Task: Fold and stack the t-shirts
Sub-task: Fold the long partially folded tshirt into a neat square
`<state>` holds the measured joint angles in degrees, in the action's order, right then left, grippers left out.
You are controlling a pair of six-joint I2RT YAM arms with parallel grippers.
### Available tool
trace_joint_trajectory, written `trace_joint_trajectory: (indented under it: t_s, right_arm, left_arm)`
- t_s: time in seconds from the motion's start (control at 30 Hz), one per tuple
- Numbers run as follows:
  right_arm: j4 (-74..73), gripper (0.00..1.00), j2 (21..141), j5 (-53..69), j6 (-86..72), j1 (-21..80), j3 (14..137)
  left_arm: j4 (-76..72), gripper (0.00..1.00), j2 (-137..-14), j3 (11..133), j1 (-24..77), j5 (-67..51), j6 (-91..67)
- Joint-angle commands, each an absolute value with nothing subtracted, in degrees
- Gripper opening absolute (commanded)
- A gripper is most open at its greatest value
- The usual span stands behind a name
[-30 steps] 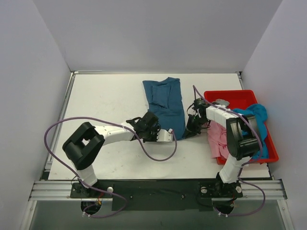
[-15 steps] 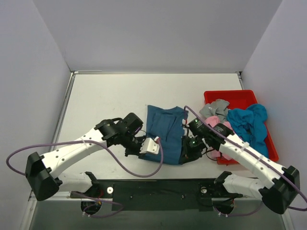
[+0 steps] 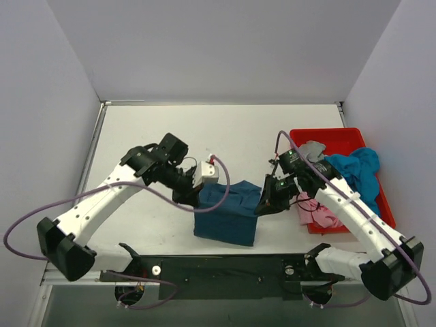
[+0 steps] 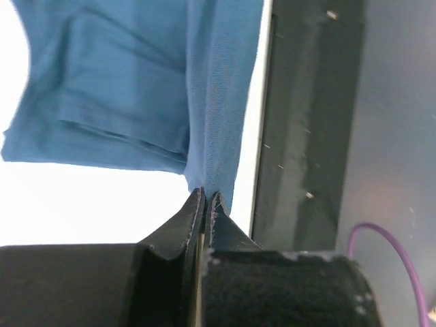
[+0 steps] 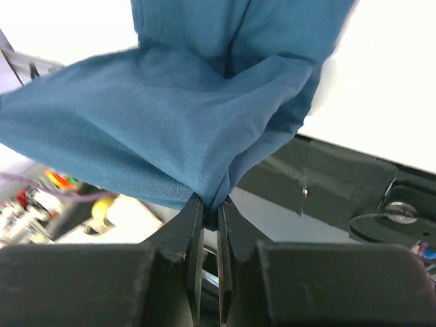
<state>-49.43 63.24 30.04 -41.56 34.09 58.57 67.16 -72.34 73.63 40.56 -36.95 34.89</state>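
The dark teal-blue t-shirt (image 3: pixel 225 216) hangs spread out between both grippers near the table's front edge, its lower part over the table top. My left gripper (image 3: pixel 193 201) is shut on the shirt's left corner; in the left wrist view the cloth (image 4: pixel 136 88) runs down into the closed tips (image 4: pixel 206 197). My right gripper (image 3: pixel 264 203) is shut on the right corner, with a fold of cloth (image 5: pixel 170 109) pinched between its tips (image 5: pixel 212 203). The turquoise-blue t-shirt (image 3: pixel 355 170), pink t-shirt (image 3: pixel 315 210) and grey t-shirt (image 3: pixel 310 150) lie in the red tray.
The red tray (image 3: pixel 340 133) stands at the right edge of the table. A black mounting rail (image 3: pixel 225 269) runs along the near edge in front of the hanging shirt. Purple cables (image 3: pixel 225 178) loop from both arms. White walls close in the left, back and right sides.
Both arms have dragged the dark teal-blue t-shirt from mid-table to the front edge and raised it. The shirt went from lying flat to hanging spread out between the grippers.
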Motion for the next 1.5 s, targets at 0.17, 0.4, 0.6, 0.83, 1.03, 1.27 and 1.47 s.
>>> trace_joint_trajectory:
  t_s: [0.17, 0.4, 0.6, 0.83, 1.03, 1.27, 1.47]
  right_arm:
    - [-44.39, 0.0, 83.2, 33.22, -29.36, 15.21, 63.98]
    - [-36.57, 0.0, 94.29, 34.54, -30.58, 11.78, 68.63]
    - [-35.25, 0.0, 104.4, 33.58, -30.94, 11.52, 73.21]
    - [-32.96, 0.15, 108.19, 27.96, -32.61, 11.43, 76.19]
    - [-35.76, 0.4, 106.01, 19.96, -28.67, 12.3, 82.26]
    - [-35.78, 0.29, 92.2, 9.92, -26.1, 21.87, 73.85]
    - [-25.33, 0.0, 96.23, 16.79, -32.34, 22.5, 69.43]
  left_arm:
    - [55.38, 0.0, -92.26, 84.8, 32.17, -30.24, 26.12]
    - [50.81, 0.0, -101.68, 87.98, 28.83, -27.78, 21.54]
    - [47.12, 0.0, -106.69, 87.54, 27.6, -26.19, 20.48]
    - [41.41, 0.14, -112.05, 88.95, 26.98, -22.68, 18.9]
    - [38.76, 0.43, -112.68, 94.02, 26.1, -16.71, 15.38]
    - [43.23, 0.5, -104.51, 93.08, 29.35, -20.98, 13.89]
    - [37.81, 0.28, -103.62, 82.01, 33.05, -23.92, 11.61]
